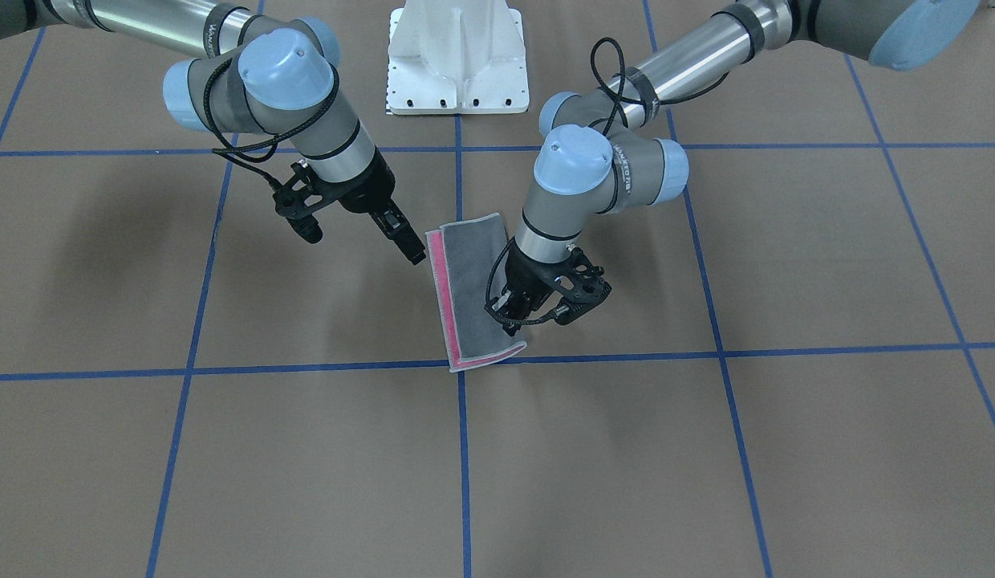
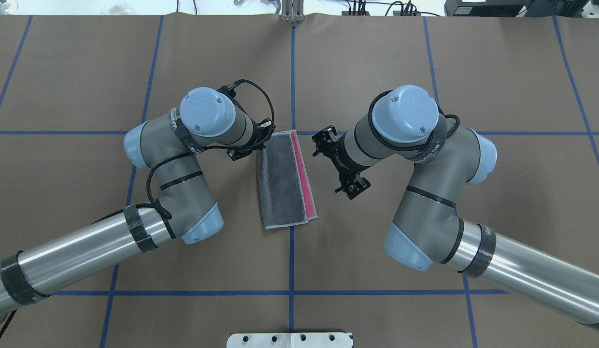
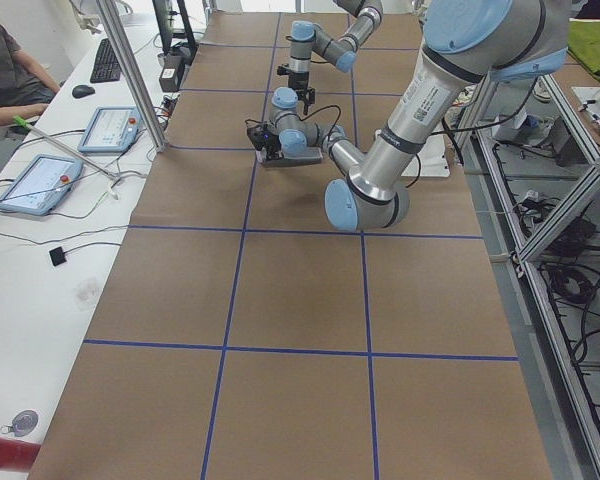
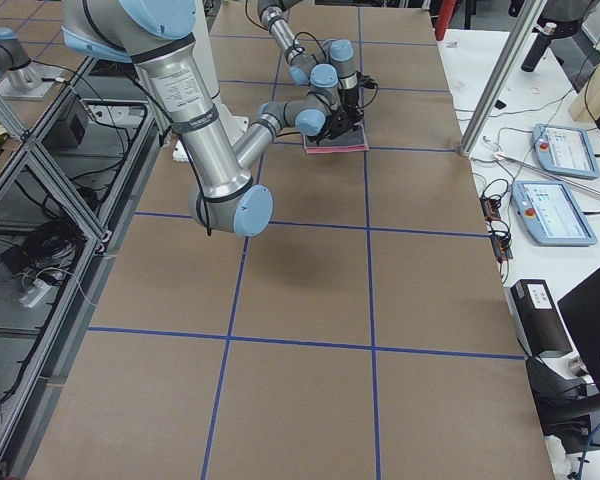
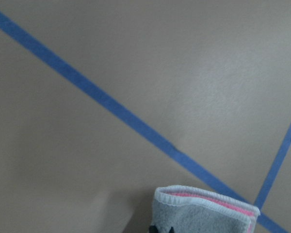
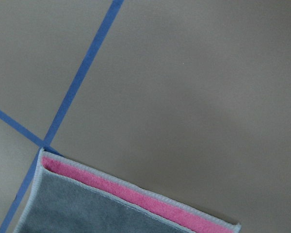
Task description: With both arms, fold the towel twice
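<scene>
On brown paper (image 2: 377, 251) lies the fuzzy towel (image 2: 281, 181), folded oblong.

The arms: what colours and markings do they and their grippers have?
The left arm and right arm have silver tubes, grey joints with light-blue caps, black tape bands and looping black cables. The left gripper and right gripper are black.

You see the towel (image 2: 282, 181) dark grey on top, with a bright pink strip along one long edge and a light grey stitched border. The table (image 2: 425, 72) is brown, gridded with blue tape lines (image 2: 292, 72). The left arm (image 2: 77, 251) and right arm (image 2: 521, 275) are silver-grey with light-blue caps (image 2: 206, 112), black cables (image 2: 261, 94), and a black left gripper (image 1: 507, 311) and right gripper (image 1: 411, 249). The base (image 1: 457, 56) is white.
</scene>
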### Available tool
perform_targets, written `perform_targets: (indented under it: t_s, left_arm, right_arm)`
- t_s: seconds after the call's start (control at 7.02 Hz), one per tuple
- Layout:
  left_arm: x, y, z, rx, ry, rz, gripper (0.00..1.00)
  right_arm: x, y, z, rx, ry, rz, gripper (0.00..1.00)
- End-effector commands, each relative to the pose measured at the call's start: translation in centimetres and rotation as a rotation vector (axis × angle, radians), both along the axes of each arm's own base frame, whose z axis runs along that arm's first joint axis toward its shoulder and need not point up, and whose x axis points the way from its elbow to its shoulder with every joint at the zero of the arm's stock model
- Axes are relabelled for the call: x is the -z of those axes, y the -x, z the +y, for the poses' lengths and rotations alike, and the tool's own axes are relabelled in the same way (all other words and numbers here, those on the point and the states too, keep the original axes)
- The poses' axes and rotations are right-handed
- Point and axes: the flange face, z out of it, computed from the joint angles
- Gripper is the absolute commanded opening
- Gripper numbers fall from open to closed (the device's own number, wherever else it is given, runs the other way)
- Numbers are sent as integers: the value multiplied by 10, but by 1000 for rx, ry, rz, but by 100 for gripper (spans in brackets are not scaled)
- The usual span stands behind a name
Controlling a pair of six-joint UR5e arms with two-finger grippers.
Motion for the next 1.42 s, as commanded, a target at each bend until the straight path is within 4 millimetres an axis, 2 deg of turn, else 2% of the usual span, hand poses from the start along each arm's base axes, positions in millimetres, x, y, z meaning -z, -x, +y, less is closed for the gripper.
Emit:
perform_targets:
  t_s: [0.0,0.14,0.43,0.57,0.71,0.85,1.0,1.14,1.28]
  left_arm:
    - [8,-10,-19,12,-10,14,0]
    - [8,-5,-24,3,-34,3,98]
    - [37,15,-20,-14,-71,10,100]
    - [40,24,-15,-12,-50,-20,100]
    - [19,45,7,-8,-49,-10,100]
    - [-4,70,41,-23,-54,6,100]
    - [-14,60,71,-22,5,30,96]
    - [-3,49,89,-9,59,70,89]
    - [-2,29,117,1,65,73,83]
  right_arm:
    - [-5,-1,0,1,4,5,100]
    - [-5,-2,-1,0,4,5,100]
    - [-5,-3,-3,-3,4,5,100]
    - [-6,-3,-3,-5,3,6,100]
    - [-5,-4,-5,-8,2,5,100]
    - [-6,-5,-5,-9,3,6,100]
    - [-4,-5,-5,-9,1,3,100]
    - [-4,-8,-8,-14,2,3,100]
    - [-6,-15,-14,-21,-5,6,100]
